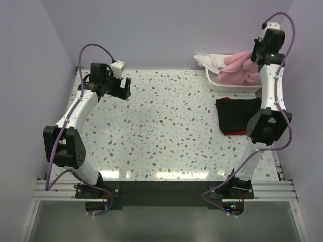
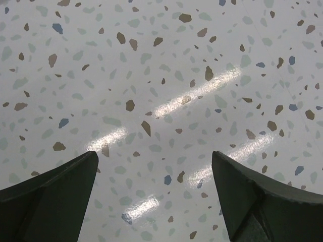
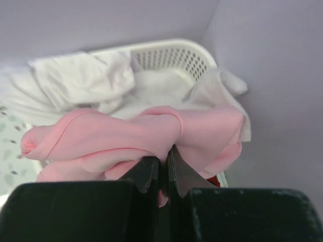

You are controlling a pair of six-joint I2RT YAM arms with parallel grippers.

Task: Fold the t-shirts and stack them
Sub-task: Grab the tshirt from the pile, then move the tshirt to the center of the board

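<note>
Black t-shirt (image 1: pixel 237 113) lies folded on red t-shirt (image 1: pixel 233 133) by the right edge of the table (image 1: pixel 161 136). Left gripper (image 2: pixel 154 156) is far left over the tabletop, fingers apart. Right gripper (image 3: pixel 162 160) is pinched on the pink t-shirt (image 3: pixel 116 133) above the basket (image 3: pixel 174 55), which holds the white t-shirt (image 3: pixel 81 75), tight in the far-right corner.

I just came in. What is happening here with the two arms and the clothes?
The right gripper is shut on a light pink t-shirt and holds it over the white basket at the far right corner, where a white t-shirt lies. A folded black t-shirt lies on a red t-shirt on the table, next to the basket on the near side. The left gripper is open above bare table, holding nothing.
</note>
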